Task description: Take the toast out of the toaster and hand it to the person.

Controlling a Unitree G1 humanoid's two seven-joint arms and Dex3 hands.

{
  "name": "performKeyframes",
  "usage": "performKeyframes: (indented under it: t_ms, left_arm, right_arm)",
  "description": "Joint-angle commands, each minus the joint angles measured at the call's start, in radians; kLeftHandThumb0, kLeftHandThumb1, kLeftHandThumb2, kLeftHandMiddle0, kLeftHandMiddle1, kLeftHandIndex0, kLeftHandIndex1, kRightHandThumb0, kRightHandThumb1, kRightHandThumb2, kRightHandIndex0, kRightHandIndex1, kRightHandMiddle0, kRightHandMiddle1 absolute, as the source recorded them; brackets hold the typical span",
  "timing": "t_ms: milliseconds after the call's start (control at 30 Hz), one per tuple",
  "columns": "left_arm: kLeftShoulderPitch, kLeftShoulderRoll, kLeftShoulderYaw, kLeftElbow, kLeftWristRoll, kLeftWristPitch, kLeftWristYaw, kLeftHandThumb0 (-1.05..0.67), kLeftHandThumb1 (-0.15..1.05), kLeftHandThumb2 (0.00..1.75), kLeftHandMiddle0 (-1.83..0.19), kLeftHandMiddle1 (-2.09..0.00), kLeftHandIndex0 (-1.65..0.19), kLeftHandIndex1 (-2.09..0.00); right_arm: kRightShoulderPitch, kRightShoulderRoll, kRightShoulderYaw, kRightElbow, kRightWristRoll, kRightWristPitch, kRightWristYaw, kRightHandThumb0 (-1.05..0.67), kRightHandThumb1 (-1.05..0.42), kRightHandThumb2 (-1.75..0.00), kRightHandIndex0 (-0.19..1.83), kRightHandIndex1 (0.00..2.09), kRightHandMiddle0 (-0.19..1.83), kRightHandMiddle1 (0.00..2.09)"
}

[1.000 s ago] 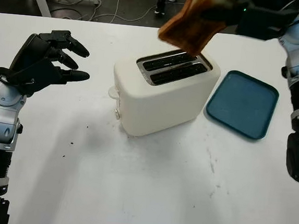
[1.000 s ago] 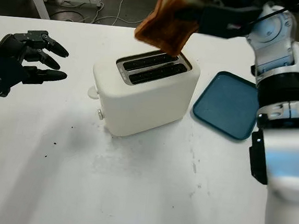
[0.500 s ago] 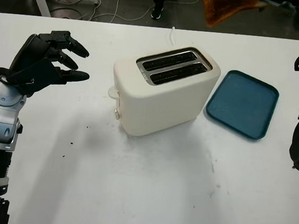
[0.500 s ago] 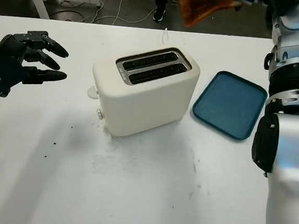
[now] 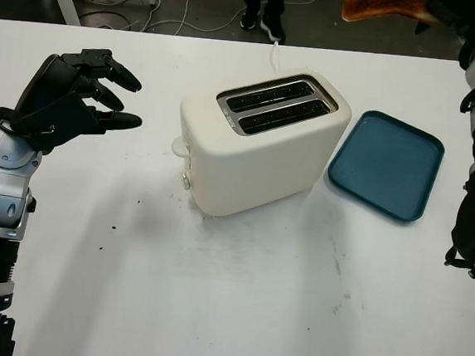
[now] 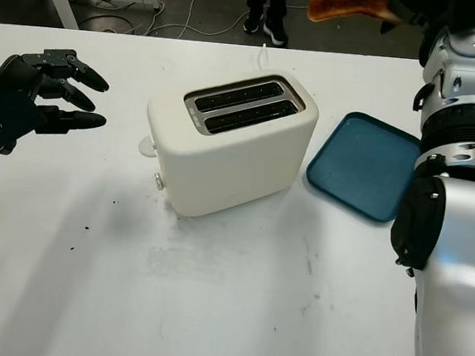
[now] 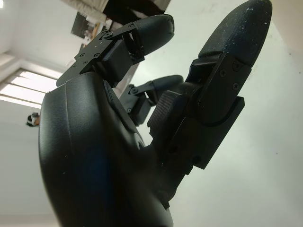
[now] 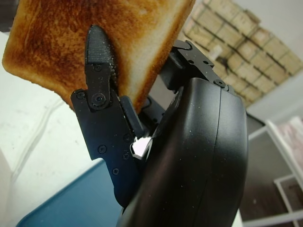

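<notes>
- At the far edge of the table, high above it, the browned square slice of toast (image 8: pixel 94 42) is held in the air by the black three-finger right hand (image 8: pixel 142 142); its fingers are closed on the slice, one fingertip (image 8: pixel 97 45) pressed on the brown face.
- The toast is well clear of the cream-white two-slot plastic toaster (image 5: pixel 257 142), and both slots look empty.
- Just beside the toaster lies a flat dark-teal rectangular tray (image 5: pixel 386 163), with nothing on it.
- The black left hand (image 5: pixel 70 97) is open, holds nothing, and hovers over the white table (image 5: pixel 236 294), well apart from the toaster.
- Beyond the table, a person's legs and shoes (image 5: pixel 265 5) stand on the floor; no reaching hand of the person is visible.
- Risk, as I judge: the grip is only at one edge of the slice, so the toast may crack or slip if the arm swings quickly.
- If the fingers release before the person takes it, the slice would fall onto the table.
</notes>
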Motion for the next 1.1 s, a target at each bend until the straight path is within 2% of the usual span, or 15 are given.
performKeyframes:
  t_ms: [0, 67, 200, 300, 433, 467, 567, 767, 900, 1067]
  left_arm:
    - [-0.004, 0.003, -0.001, 0.003, 0.001, -0.016, 0.003, -1.05, 0.72, 0.0, -0.72, -1.03, -0.66, -0.96]
    - [-0.004, 0.002, 0.0, 0.004, 0.0, -0.019, 0.004, -1.05, 0.72, 0.0, -0.72, -1.03, -0.66, -0.96]
    - [-0.004, -0.001, 0.0, -0.001, -0.005, -0.007, 0.001, -1.05, 0.71, 0.0, -0.72, -1.03, -0.66, -0.97]
    - [-0.002, 0.001, -0.002, -0.004, 0.0, -0.004, 0.002, -1.05, 0.72, 0.0, -0.72, -1.03, -0.65, -0.97]
    - [-0.001, 0.001, -0.001, -0.002, 0.003, -0.012, 0.007, -1.05, 0.71, 0.0, -0.72, -1.04, -0.65, -0.98]
    - [-0.001, 0.0, 0.0, 0.0, 0.001, -0.012, 0.006, -1.05, 0.71, 0.0, -0.72, -1.04, -0.65, -0.99]
    - [-0.002, 0.001, 0.0, 0.004, 0.001, -0.017, 0.006, -1.05, 0.72, 0.0, -0.72, -1.04, -0.65, -0.99]
    - [-0.001, 0.001, 0.0, 0.003, 0.0, -0.017, 0.004, -1.05, 0.72, 0.0, -0.71, -1.05, -0.65, -0.99]
    - [0.0, 0.0, -0.001, 0.006, 0.002, -0.024, 0.008, -1.05, 0.72, 0.0, -0.72, -1.04, -0.65, -1.0]
    - [0.0, 0.0, 0.001, 0.006, -0.007, -0.019, -0.001, -1.05, 0.72, 0.0, -0.7, -1.04, -0.63, -1.0]
  right_arm:
    - [0.016, 0.018, 0.019, 0.033, -0.023, 0.018, -0.045, -0.31, -0.92, -0.47, 0.94, 1.75, 0.6, 1.75]
    - [0.029, 0.016, 0.087, 0.049, -0.091, 0.011, -0.059, -0.35, -0.92, -0.48, 0.91, 1.75, 0.56, 1.75]
    - [0.059, 0.038, 0.075, 0.065, -0.079, 0.0, -0.062, -0.34, -0.92, -0.47, 0.87, 1.75, 0.49, 1.75]
    - [0.063, 0.046, 0.109, 0.077, -0.114, 0.026, -0.067, -0.36, -0.92, -0.45, 0.89, 1.75, 0.54, 1.75]
    - [0.071, 0.067, 0.079, 0.086, -0.084, 0.062, -0.063, -0.34, -0.92, -0.47, 0.89, 1.75, 0.49, 1.75]
    - [0.076, 0.072, 0.075, 0.086, -0.082, 0.062, -0.065, -0.35, -0.92, -0.43, 0.89, 1.75, 0.48, 1.75]
    - [0.096, 0.078, 0.1, 0.081, -0.113, 0.044, -0.059, -0.34, -0.92, -0.41, 0.91, 1.75, 0.58, 1.75]
    - [0.105, 0.075, 0.116, 0.074, -0.122, 0.029, -0.047, -0.34, -0.92, -0.42, 0.94, 1.75, 0.58, 1.75]
    - [0.081, 0.082, 0.111, 0.082, -0.12, 0.085, -0.096, -0.38, -0.92, -0.38, 0.9, 1.75, 0.48, 1.75]
    - [0.094, 0.084, 0.112, 0.078, -0.114, 0.049, -0.072, -0.37, -0.92, -0.42, 0.89, 1.75, 0.45, 1.75]
